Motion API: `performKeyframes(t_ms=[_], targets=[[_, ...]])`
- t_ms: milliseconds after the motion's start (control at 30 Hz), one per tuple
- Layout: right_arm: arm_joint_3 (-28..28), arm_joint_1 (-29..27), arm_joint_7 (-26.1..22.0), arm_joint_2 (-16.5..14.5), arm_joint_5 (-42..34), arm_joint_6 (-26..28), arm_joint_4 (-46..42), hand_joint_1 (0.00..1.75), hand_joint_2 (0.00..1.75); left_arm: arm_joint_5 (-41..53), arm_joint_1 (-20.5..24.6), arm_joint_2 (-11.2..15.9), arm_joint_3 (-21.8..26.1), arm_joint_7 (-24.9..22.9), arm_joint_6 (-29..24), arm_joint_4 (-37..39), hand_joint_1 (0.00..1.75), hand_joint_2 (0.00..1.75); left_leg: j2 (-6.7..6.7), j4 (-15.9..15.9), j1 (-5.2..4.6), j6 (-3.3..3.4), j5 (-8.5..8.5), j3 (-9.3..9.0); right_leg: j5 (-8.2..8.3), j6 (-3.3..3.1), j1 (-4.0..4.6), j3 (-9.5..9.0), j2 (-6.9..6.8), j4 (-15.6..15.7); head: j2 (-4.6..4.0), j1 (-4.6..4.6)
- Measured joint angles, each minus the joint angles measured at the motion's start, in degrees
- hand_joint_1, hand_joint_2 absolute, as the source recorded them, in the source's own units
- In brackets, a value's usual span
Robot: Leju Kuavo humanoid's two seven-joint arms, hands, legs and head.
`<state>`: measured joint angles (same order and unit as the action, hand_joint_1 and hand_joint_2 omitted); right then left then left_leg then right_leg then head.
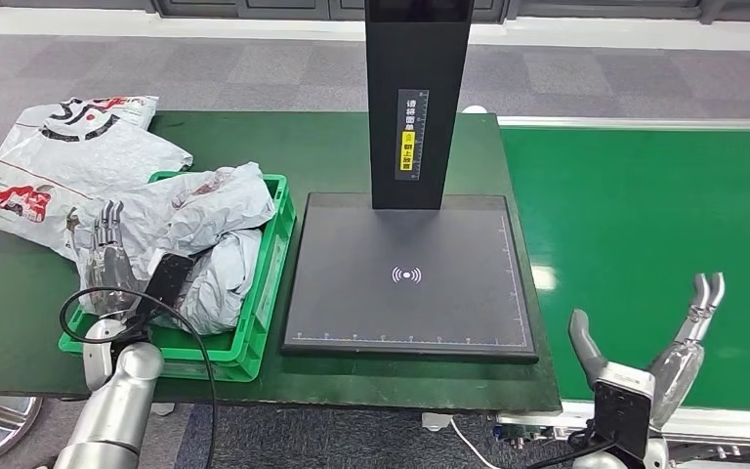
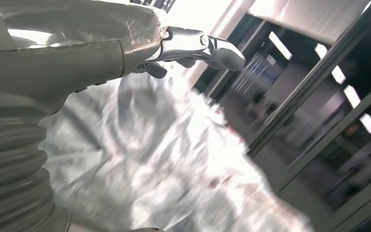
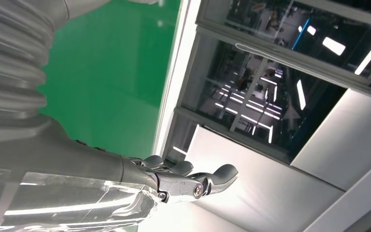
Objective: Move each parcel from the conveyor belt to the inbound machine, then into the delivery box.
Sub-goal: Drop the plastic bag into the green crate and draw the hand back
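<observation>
Parcels [image 1: 200, 230] fill the green delivery box [image 1: 271, 269] at nine o'clock of the inbound machine [image 1: 410, 274]; left hand [image 1: 107, 259] hovers above them empty, fingers straight. Right hand [image 1: 659, 347] spreads empty over the conveyor belt [image 1: 645, 215].

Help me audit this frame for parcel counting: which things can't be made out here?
- Green plastic crate, head view: crumpled grey plastic parcels overlap, so their count is unclear; the left hand hides part of them.
- White printed mailer bag, head view: its print is too small to read.
- Left wrist view: the grey parcels are blurred.
- Green conveyor belt, head view: cut off at the picture's right edge.
</observation>
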<state>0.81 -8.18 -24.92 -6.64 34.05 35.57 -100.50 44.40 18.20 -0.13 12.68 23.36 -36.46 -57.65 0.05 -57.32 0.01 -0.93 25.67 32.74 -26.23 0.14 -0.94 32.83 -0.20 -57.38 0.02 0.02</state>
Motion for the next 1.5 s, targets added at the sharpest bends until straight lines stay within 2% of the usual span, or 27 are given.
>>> performKeyframes(t_ms=[133,267,367,533,600,667,733,900,1000,1100,1200,1500], targets=[[0.0,-0.28,-0.29,-0.02,-0.29,0.47,0.0,0.0,1.75,-3.13,-1.64,-1.44,0.0,4.91,-2.72,-5.49,0.0,1.75,0.0,-0.01,0.0,0.01,0.02,0.1,0.0,0.0,0.0,0.11,0.05,0.01,-0.02,0.0],[0.0,-0.12,-0.3,-0.02,-0.33,0.45,0.0,0.0,1.75,-4.76,-3.6,-3.67,-0.01,9.67,-3.24,-12.65,0.0,1.75,0.0,-0.01,0.0,0.02,0.03,0.21,0.0,0.01,-0.01,0.18,0.04,0.04,-0.01,0.0],[0.0,0.05,-0.28,-0.02,-0.4,0.45,0.0,0.0,1.75,-5.48,-4.54,-4.69,-0.02,10.35,-3.32,-16.01,0.0,1.75,0.0,-0.02,0.0,0.03,0.05,0.22,0.0,0.01,0.0,0.19,0.05,0.04,0.0,0.0],[0.0,0.09,-0.28,-0.02,-0.43,0.45,0.0,0.0,1.75,-5.54,-4.8,-4.94,-0.02,10.44,-3.32,-16.97,0.0,1.75,0.0,-0.02,0.0,0.03,0.05,0.22,0.0,0.01,0.0,0.19,0.04,0.04,-0.02,0.0],[0.01,0.2,-0.34,-0.02,-0.52,0.37,0.05,0.0,1.75,-8.17,-5.87,-5.21,-1.35,11.39,-2.76,-19.73,0.0,1.75,0.0,-0.02,0.0,0.03,0.05,0.22,0.0,0.01,0.01,0.2,0.04,0.04,-0.01,0.0],[0.01,0.45,-0.45,-0.02,-0.7,0.12,0.3,0.0,1.75,-12.48,-7.92,-5.4,-5.02,12.25,-0.26,-24.58,0.0,1.75,0.0,-0.02,0.0,0.04,0.05,0.23,-0.01,0.01,0.02,0.2,0.03,0.05,0.0,0.0],[0.05,0.72,-0.43,-0.02,-0.71,-0.5,0.76,0.0,1.75,-15.85,-9.46,-5.42,-9.02,11.46,5.08,-28.11,0.0,1.75,-0.01,-0.02,0.0,0.07,0.07,0.24,-0.01,0.02,0.01,0.19,0.0,0.06,-0.01,0.0],[1.52,2.09,-0.01,-0.02,0.25,-4.34,3.69,0.0,1.75,-23.08,-11.24,-5.79,-18.53,8.3,27.71,-30.61,0.0,1.75,0.0,-0.06,-0.01,0.13,0.11,0.29,0.01,0.06,-0.01,0.19,0.0,0.07,-0.02,0.0],[4.2,3.8,0.1,-0.02,0.26,-6.53,7.31,0.0,1.75,-24.53,-11.97,-6.81,-24.76,7.86,35.82,-29.46,0.0,1.75,0.02,-0.09,-0.02,0.14,0.11,0.3,0.04,0.1,-0.02,0.21,0.03,0.07,-0.01,0.0],[7.45,5.12,0.18,-0.02,-0.77,-8.6,11.06,0.0,1.75,-25.73,-12.06,-7.85,-29.34,7.62,38.12,-26.65,0.0,1.75,0.0,-0.1,-0.02,0.15,0.11,0.31,0.04,0.1,-0.01,0.2,0.03,0.08,0.0,0.0],[10.74,5.85,0.56,-0.03,-1.83,-10.2,14.43,0.0,1.75,-26.88,-11.99,-8.29,-31.85,7.36,38.73,-23.53,0.0,1.75,0.0,-0.09,-0.01,0.14,0.11,0.31,0.04,0.1,0.03,0.22,0.03,0.07,-0.01,0.0],[16.09,7.48,1.7,-0.05,-6.7,-15.91,20.95,0.0,1.75,-27.66,-11.75,-8.42,-32.92,7.33,38.55,-18.32,0.0,1.75,0.0,-0.09,0.02,0.13,0.11,0.35,0.03,0.09,0.05,0.26,0.04,0.06,-0.01,0.0]])
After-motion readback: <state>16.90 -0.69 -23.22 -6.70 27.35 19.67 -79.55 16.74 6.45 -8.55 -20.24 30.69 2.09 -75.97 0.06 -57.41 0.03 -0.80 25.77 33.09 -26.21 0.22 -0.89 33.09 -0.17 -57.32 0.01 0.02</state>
